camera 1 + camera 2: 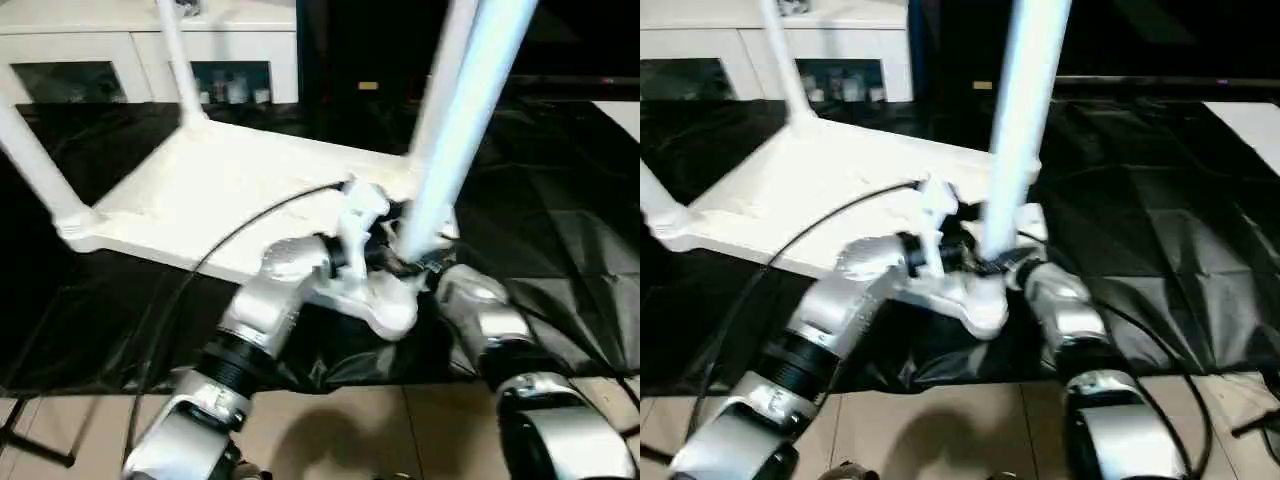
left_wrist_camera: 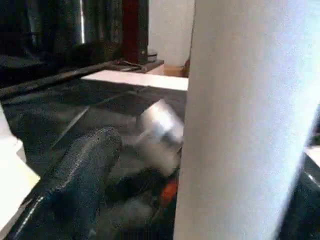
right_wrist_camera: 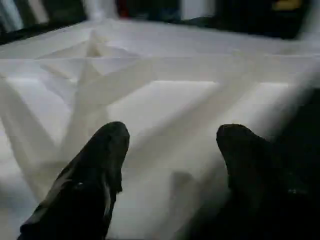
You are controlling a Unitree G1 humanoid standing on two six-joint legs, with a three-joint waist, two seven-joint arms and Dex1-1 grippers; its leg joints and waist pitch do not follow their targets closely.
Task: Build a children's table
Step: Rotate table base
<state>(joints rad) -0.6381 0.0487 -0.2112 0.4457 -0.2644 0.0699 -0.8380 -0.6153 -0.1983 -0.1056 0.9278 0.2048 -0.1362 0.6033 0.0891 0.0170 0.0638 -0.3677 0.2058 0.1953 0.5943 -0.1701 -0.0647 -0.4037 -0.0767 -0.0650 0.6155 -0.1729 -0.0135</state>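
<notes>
upturned white table top [image 1: 210, 190] (legs up) on black sheet [image 1: 560, 250]

Head eyes look forward-down over my forearms, sharing upturned table top [image 1: 220, 185]. Left wrist camera sits close against leg [image 2: 250, 120]; right wrist camera skims top's ribbed underside.

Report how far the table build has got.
Done: three legs stand in corner sockets of the upturned tabletop, like the far-left leg. In hand: the fourth leg stands upright at the near corner socket, between both grippers. Left: seating it, flipping the table.
</notes>
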